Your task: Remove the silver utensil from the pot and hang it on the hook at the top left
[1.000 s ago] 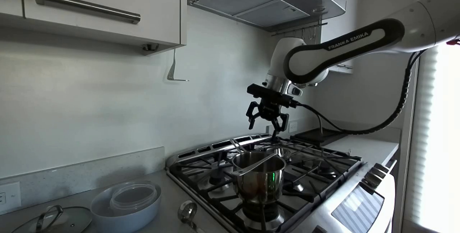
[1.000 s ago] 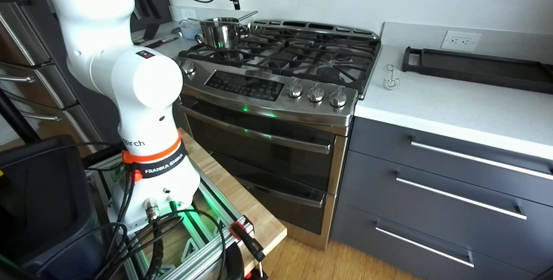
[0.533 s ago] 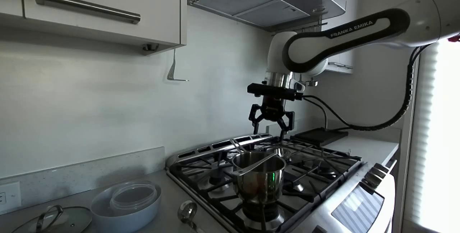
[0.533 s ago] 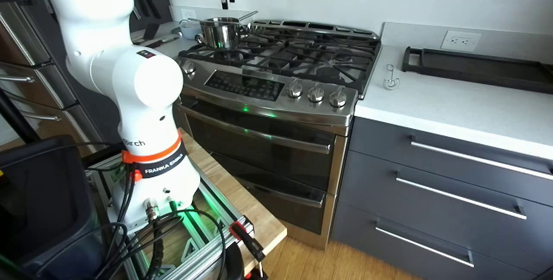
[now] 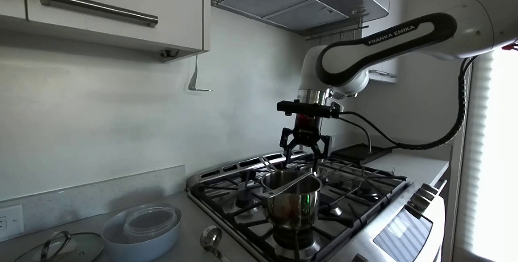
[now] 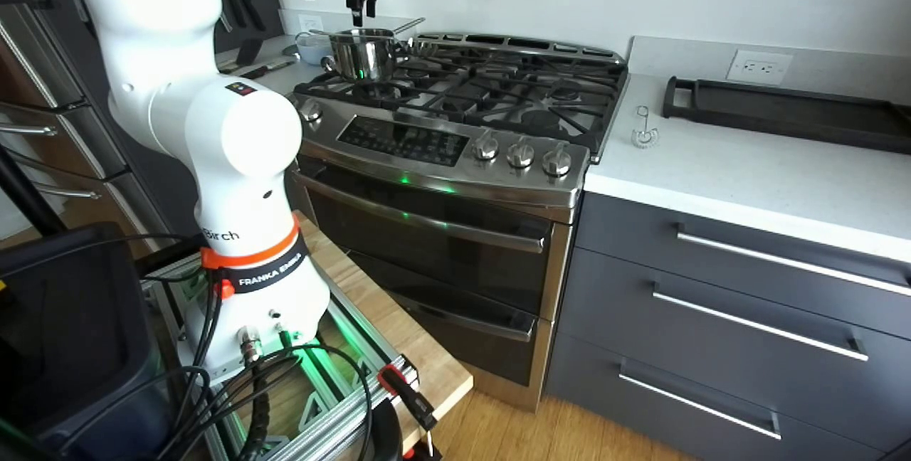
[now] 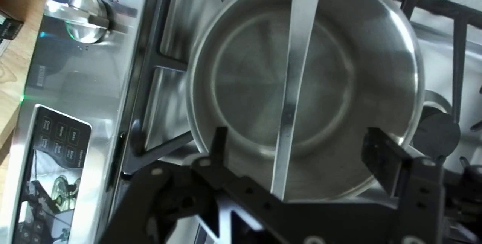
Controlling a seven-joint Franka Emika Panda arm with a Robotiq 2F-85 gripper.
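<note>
Silver utensil (image 7: 296,67) partly beyond wrist view's top.

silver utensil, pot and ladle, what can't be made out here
Silver utensil, wrist view: one end cut off by top edge, other hidden by jaws.
Pot, both exterior views: inside floor hidden by near wall.
Ladle, in an exterior view: handle's end cut off by bottom edge.

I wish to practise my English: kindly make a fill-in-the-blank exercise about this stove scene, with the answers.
1. The silver utensil lies ____ (across / beside) the top of the pot.
2. The gripper above the pot is ____, not shut.
3. The griddle on the counter is ____ in colour.
4. In an exterior view, ____ knobs are to the right of the display.

Missing words: across; open; black; three.
</note>
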